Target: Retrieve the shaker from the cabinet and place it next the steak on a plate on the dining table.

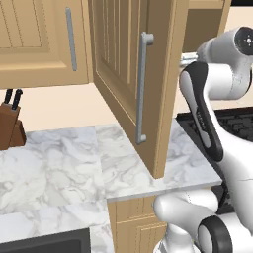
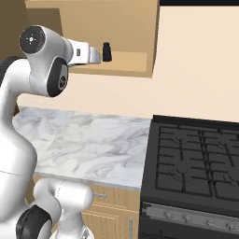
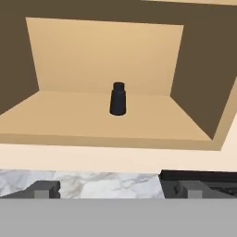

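Gripper: in the hand view the gripper [image 3: 115,189] shows two dark fingertips at the bottom edge, set wide apart, nothing between them.
Shaker: the shaker [image 3: 118,98] stands upright at centre frame, on the cabinet floor, well ahead of the fingertips and apart from them.
Right base view: shaker [image 2: 107,52] upper left of centre, just beyond the hand's end; touching or a gap, hard to say from here.
Cabinet: the cabinet [image 3: 106,122] is open, tan floor, darker side walls.
Door: the door [image 1: 129,74] swings out, top centre of the left base view, grey handle [image 1: 142,88] running down it.
Counter: marble counter [image 2: 93,144] below.
Stove: black stove [image 2: 198,158] at lower right.
Knife block: the knife block [image 1: 10,126] sits at the left edge.
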